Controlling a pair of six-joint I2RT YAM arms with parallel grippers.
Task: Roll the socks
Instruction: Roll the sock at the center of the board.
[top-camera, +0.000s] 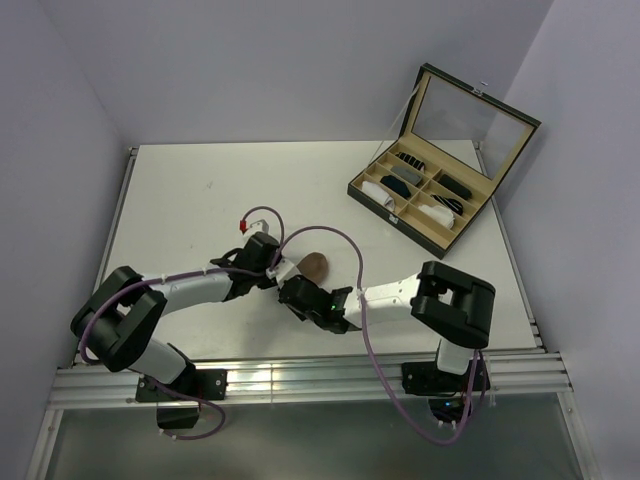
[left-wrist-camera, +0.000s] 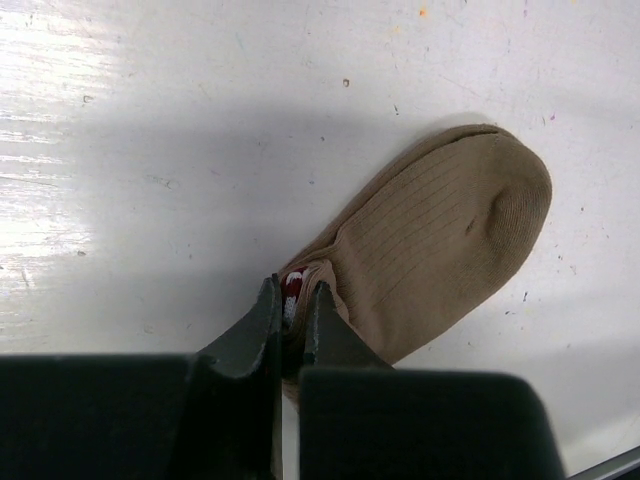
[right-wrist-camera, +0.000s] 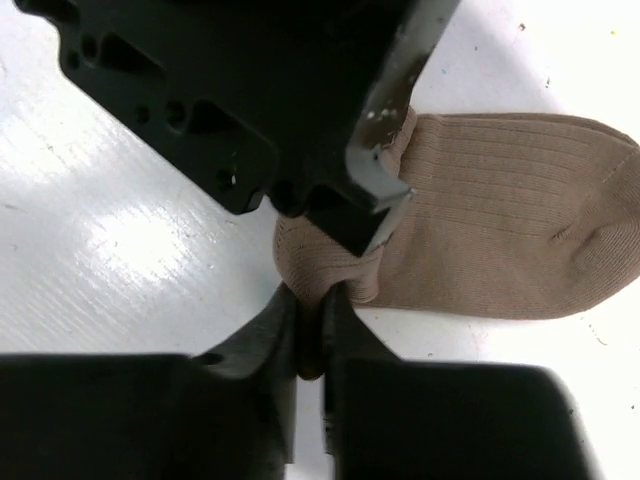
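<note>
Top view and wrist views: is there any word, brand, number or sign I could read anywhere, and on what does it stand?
No readable text in any view.
On the sock: only ribbing and red-and-white cuff stripes, no letters.
On the box: no label shows; its contents are too small to tell.
On the arms: no print visible.

the sock (left-wrist-camera: 440, 250) is tan with fine ribbing, its cuff (left-wrist-camera: 291, 288) red and white. the worktop (left-wrist-camera: 200, 120) is white, faintly speckled.
</note>
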